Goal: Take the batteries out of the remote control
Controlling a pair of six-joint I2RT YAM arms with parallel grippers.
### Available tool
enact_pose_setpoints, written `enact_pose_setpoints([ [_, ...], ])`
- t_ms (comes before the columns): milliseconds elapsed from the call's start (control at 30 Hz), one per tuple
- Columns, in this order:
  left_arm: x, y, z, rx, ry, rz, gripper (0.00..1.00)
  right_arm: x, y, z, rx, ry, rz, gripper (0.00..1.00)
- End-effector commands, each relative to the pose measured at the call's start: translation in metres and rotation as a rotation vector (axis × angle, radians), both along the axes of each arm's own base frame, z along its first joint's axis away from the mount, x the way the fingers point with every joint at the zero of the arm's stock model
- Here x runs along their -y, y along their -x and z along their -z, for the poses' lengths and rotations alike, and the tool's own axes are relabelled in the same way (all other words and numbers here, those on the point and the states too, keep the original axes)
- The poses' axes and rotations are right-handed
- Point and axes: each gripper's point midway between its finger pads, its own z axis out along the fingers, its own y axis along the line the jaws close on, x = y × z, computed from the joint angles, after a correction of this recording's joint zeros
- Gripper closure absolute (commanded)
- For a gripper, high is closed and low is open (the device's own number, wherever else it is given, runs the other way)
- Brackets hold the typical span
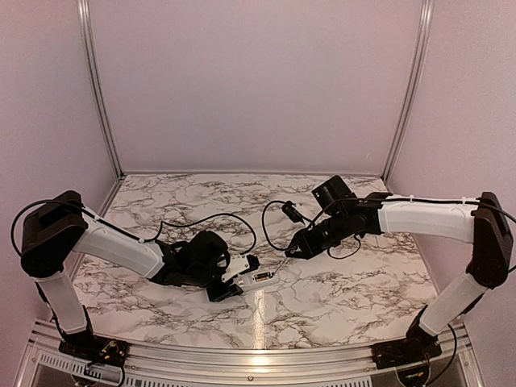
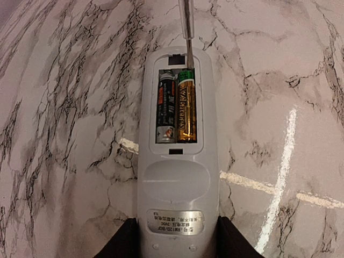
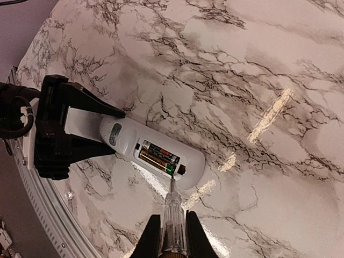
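Marble table (image 1: 339, 298) with dark veins and pale lilac walls (image 1: 258, 81) fill the top view. The left gripper (image 1: 230, 284) lies low on the table and grips one end of the remote (image 1: 262, 279). The remote rests flat near the middle of the table, a little toward the near edge. The right gripper (image 1: 292, 248) hangs just beyond the other end of the remote and points down at it.

From the left wrist, the remote lies back side up with its compartment (image 2: 177, 75) uncovered. Two batteries (image 2: 176, 105) sit inside it side by side, a dark one on the left and a gold one on the right. Black fingers (image 2: 126, 244) press on both sides of the near end of the remote. A thin tool (image 2: 187, 27) comes in from the top, and its tip reaches the far end of the gold battery.

From the right wrist, the jaws are narrow and clamp the clear handle of the tool. Its tip meets the green end of the gold battery. Both batteries are in the compartment.
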Motion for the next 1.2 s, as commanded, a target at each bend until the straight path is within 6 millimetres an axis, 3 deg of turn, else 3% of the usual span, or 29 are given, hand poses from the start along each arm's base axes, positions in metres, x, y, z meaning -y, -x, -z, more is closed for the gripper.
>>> enact_pose_setpoints([
  [0, -0.002, -0.008, 0.011, 0.001, -0.035, -0.036, 0.54, 0.022, 0.029, 0.049, -0.159, 0.085, -0.030, 1.00],
  [800, -0.004, -0.006, 0.022, -0.032, -0.052, -0.058, 0.54, 0.045, 0.057, 0.095, -0.249, 0.026, -0.052, 1.00],
  [1167, -0.005, -0.006, 0.024, -0.047, -0.051, -0.074, 0.54, 0.064, 0.056, 0.101, -0.258, 0.021, -0.008, 1.00],
])
